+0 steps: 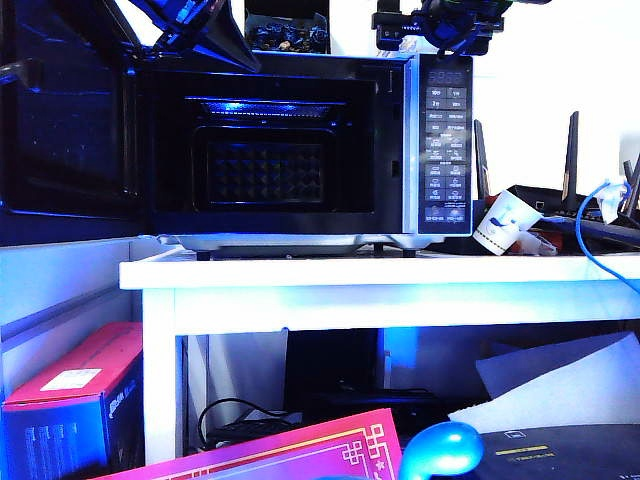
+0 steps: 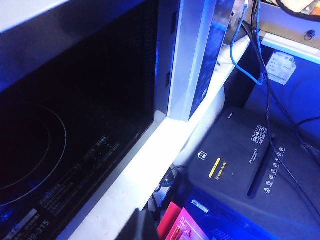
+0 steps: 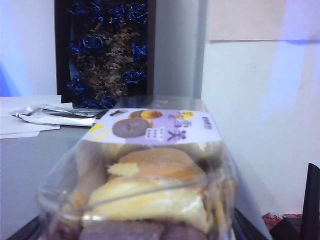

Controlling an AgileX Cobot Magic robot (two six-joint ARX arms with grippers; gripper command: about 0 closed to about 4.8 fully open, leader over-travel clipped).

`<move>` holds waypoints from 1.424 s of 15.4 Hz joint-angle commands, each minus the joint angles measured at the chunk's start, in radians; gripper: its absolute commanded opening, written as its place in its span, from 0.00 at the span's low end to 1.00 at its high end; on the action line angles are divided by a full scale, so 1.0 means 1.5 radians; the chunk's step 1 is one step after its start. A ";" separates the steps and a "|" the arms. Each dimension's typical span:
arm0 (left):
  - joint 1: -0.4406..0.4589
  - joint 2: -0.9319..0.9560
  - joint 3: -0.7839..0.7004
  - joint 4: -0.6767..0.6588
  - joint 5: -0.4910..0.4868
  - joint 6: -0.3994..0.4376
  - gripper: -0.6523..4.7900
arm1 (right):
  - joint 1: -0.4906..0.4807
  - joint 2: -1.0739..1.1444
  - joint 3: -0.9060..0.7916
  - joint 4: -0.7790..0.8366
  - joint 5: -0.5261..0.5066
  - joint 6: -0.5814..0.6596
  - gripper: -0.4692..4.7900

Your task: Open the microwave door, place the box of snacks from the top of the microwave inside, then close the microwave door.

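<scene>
The microwave (image 1: 440, 140) stands on the white table (image 1: 380, 275) with its dark cavity showing. The microwave door (image 1: 65, 120) is swung wide open to the left; the dark cavity fills the left side of the left wrist view. My left gripper (image 1: 215, 35) hangs by the door's top corner, its dark fingers meeting in one wedge (image 2: 137, 227). My right gripper (image 1: 450, 25) is above the microwave's top on the right. The box of snacks (image 3: 150, 190), a clear pack of pale yellow cakes, sits between the right gripper's (image 3: 152, 232) open jaws, with dark fingers (image 3: 285, 231) outside its corners.
A black box with dark blue contents (image 1: 287, 35) stands at the back of the microwave top, beyond the snacks (image 3: 105, 55), with a foil packet (image 3: 55, 116) beside it. A paper cup (image 1: 500, 225), router antennas and a blue cable (image 1: 590, 240) lie right of the microwave. A shredder (image 2: 250, 165) sits below.
</scene>
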 commanded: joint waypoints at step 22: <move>0.000 -0.003 0.000 0.009 0.006 0.001 0.11 | 0.001 -0.039 0.002 -0.028 -0.014 -0.012 0.70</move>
